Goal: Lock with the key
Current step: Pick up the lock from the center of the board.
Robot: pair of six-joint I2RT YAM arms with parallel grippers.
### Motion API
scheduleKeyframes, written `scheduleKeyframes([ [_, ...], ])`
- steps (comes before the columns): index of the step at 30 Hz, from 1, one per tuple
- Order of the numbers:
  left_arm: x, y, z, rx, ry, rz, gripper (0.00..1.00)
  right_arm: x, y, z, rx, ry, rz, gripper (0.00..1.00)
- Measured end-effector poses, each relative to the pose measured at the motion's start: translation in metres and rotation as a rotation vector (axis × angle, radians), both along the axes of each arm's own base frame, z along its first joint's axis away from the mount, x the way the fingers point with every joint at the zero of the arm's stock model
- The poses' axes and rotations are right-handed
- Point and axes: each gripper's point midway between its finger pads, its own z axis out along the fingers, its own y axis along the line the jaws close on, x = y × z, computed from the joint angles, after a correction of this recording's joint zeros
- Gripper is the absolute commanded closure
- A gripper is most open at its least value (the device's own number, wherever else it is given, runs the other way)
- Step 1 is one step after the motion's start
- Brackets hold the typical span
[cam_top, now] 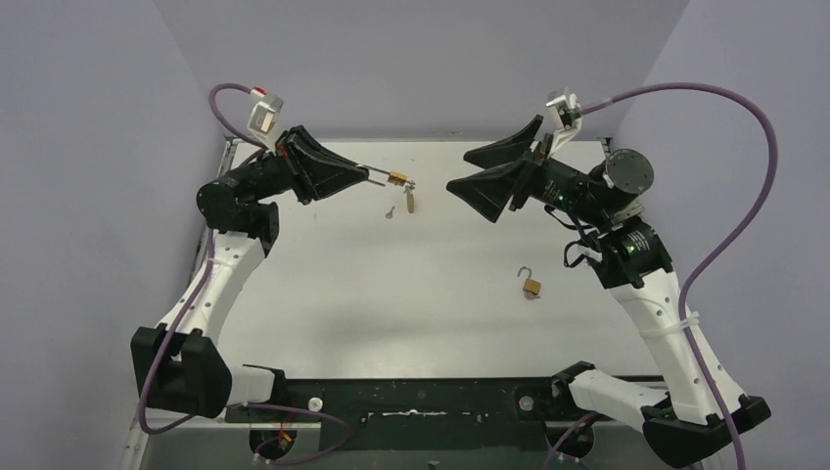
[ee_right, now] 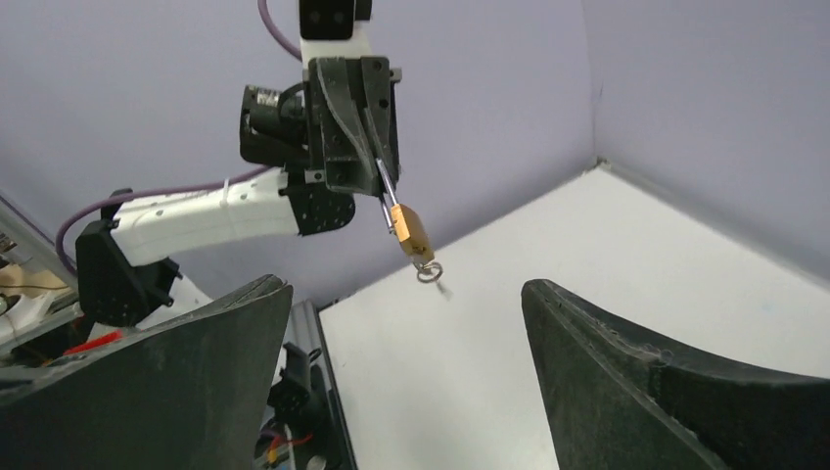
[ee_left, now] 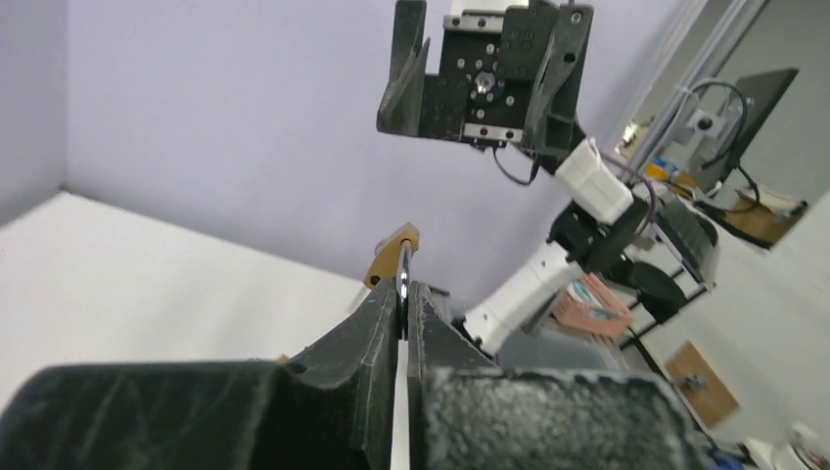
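Note:
My left gripper (cam_top: 372, 175) is shut on the steel shackle (ee_right: 387, 186) of a small brass padlock (ee_right: 411, 231), holding it in the air above the far part of the table. The key with its ring (ee_right: 428, 272) hangs from the padlock's underside. In the left wrist view the shackle (ee_left: 403, 279) is pinched between the closed jaws, with the brass body (ee_left: 390, 257) just past them. My right gripper (cam_top: 457, 171) stands wide open a short way to the right of the padlock, facing it, with nothing between its fingers (ee_right: 626, 362).
A second brass padlock (cam_top: 530, 285) with its shackle open lies on the white table (cam_top: 391, 313) near the right arm. A small key-like piece (cam_top: 390, 212) and a brownish bit (cam_top: 410, 203) lie under the held padlock. Purple walls enclose the table.

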Motion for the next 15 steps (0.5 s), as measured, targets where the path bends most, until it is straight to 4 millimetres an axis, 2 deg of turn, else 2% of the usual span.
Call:
scheduleKeyframes([
  [3,-0.006,0.006,0.022,-0.102,-0.038,0.094,1.00,-0.002,0.000,0.021,0.069,-0.114,-0.009,0.12],
  [6,-0.011,0.013,0.041,-0.194,-0.073,0.170,1.00,0.006,0.015,0.026,0.105,-0.160,0.020,0.13],
  [7,-0.012,0.016,0.047,-0.223,-0.078,0.189,1.00,0.010,0.023,0.025,0.110,-0.168,0.037,0.14],
  [11,-0.005,0.020,0.056,-0.300,-0.054,0.237,1.00,0.032,0.056,-0.003,0.089,-0.125,0.094,0.18],
  [15,0.003,0.022,0.057,-0.331,-0.019,0.267,1.00,0.041,0.074,-0.017,0.091,-0.112,0.141,0.21],
])
